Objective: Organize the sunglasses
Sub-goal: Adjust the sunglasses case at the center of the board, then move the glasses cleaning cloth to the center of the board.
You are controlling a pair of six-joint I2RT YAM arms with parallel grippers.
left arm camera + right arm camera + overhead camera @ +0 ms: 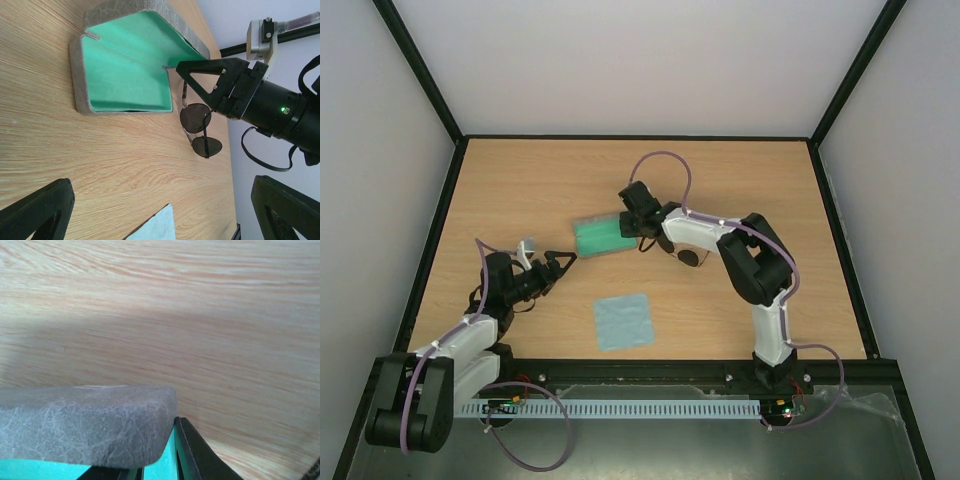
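We found the right claw (176, 66) pinching the wall of the case (125, 70), midway between the side edges of the surface (750, 190), apparently steadying it open for the sunglasses (198, 129) lying just beside it; the left claw (560, 263) hovered spread.

Bright even light; soft shadows on table (720, 180); right-wrist foreground blurred.

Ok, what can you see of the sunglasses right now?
The sunglasses are a small pair: two round dark lenses in thin dark wire. They lie on the wooden table, outside the open grey felt case, close beside its edge. One slim temple runs toward the right gripper; contact unclear.
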